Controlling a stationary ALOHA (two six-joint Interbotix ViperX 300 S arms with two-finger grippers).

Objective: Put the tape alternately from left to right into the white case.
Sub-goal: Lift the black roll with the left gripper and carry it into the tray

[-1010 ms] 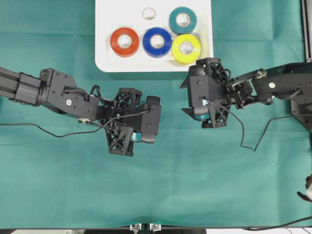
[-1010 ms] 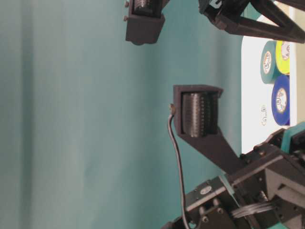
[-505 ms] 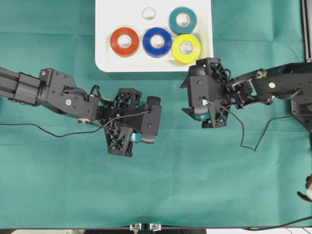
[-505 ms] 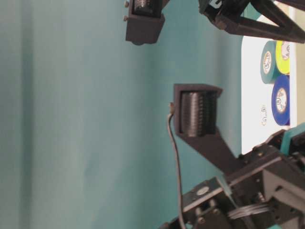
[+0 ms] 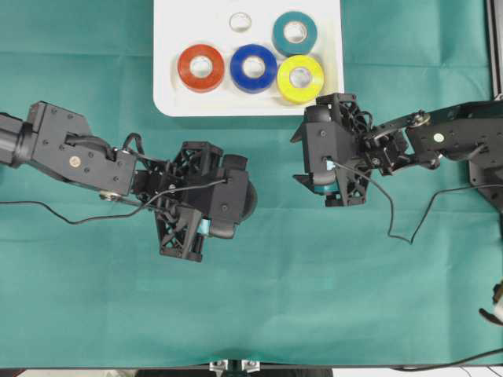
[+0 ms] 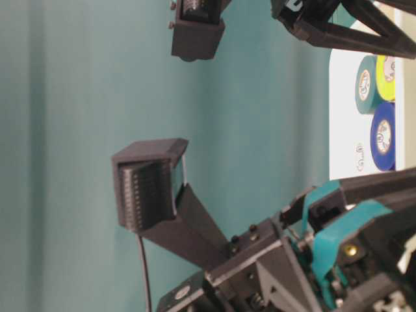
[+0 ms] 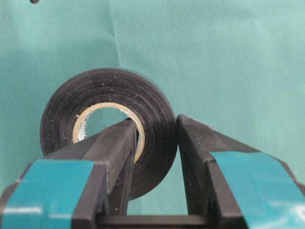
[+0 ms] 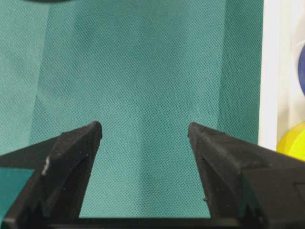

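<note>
A black tape roll is held tilted above the green cloth. My left gripper is shut on its wall, one finger through the pale core and one outside. From overhead, the left gripper hangs left of the table's centre, and only the edge of the black tape shows. The white case at the back holds red-orange, blue, yellow, teal and white rolls. My right gripper is open and holds nothing, just in front of the case's right corner.
Green cloth covers the whole table. A thin black cable trails from the right arm over the cloth. In the right wrist view the case rim and the yellow roll sit close on the right.
My left arm has lifted and turned slightly, carrying the black roll with it. The right arm and the rolls in the case have not moved.
</note>
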